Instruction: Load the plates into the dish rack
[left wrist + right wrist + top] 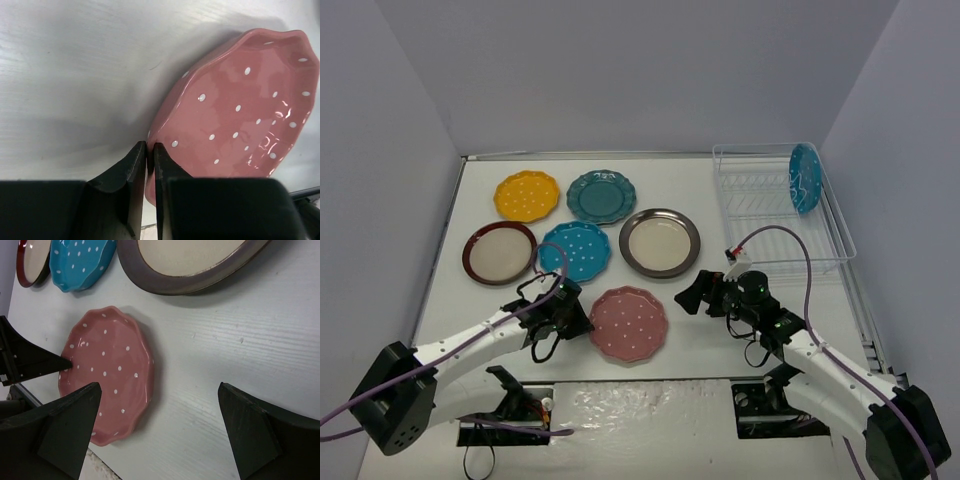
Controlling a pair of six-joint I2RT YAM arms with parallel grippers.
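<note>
The white table (700,330) carries everything. It looks smooth, so a plate pushed on it would probably slide rather than tip.

The dish rack (750,190) stands at the far right. One blue dotted plate (805,177) is on edge at its far right end, and the slots to the left of it look free.

Six plates lie flat on the table, left of the rack:
- A brown-rimmed plate (660,242) with a cream centre is in the middle, and looks the widest.
- A teal plate (601,196) and a yellow plate (527,195) are at the far side.
- A maroon-rimmed plate (500,252) is at the left.
- A second blue dotted plate (575,250) sits between the two cream-centred ones.
- The pink plate (629,323) lies nearest, apart from the rest.

All of them look like glazed ceramic, so I judge them stiff, fairly heavy for their size, slippery and easy to chip. The raised scalloped rim is the only real hold. A grip there will let the plate swing, so it wants a firm pinch and a slow carry.

The left hand (150,150) is clenched to a thin slit at the pink plate's left rim. From its wrist view it appears to be pinching that rim, though the contact is partly hidden. The right hand (698,296) hovers just right of the pink plate, fingers spread wide and holding nothing.

On the way to the rack, the right arm and the brown-rimmed plate stand closest to the path. The rack's raised rim must also be cleared.
</note>
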